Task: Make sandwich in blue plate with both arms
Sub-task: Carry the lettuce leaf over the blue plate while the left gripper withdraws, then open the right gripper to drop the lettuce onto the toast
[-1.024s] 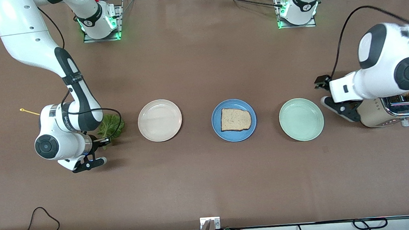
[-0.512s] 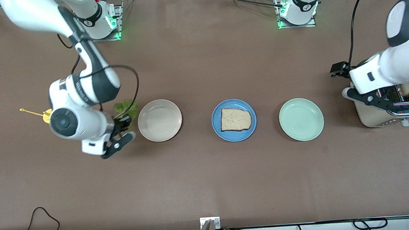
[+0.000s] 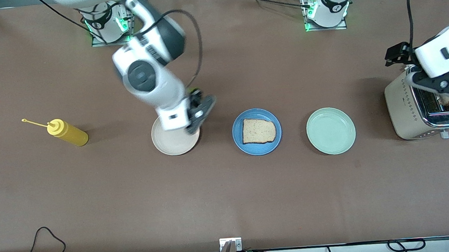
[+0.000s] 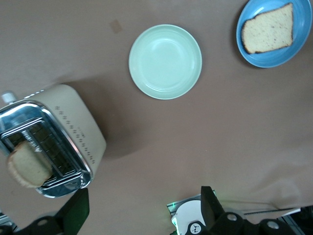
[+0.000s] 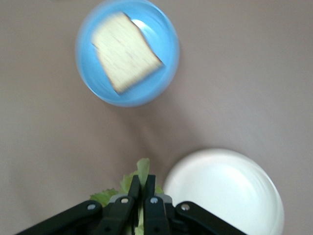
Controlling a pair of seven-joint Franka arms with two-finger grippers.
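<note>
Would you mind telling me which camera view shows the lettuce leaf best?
The right wrist view: the lettuce leaf shows green and crinkled, pinched in the right claw. In the front view only a green sliver peeks out by that claw. The left wrist view shows none of it.

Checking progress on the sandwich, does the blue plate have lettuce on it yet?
Not yet. The blue plate holds only one bread slice; the lettuce leaf is pinched in the right gripper.
</note>
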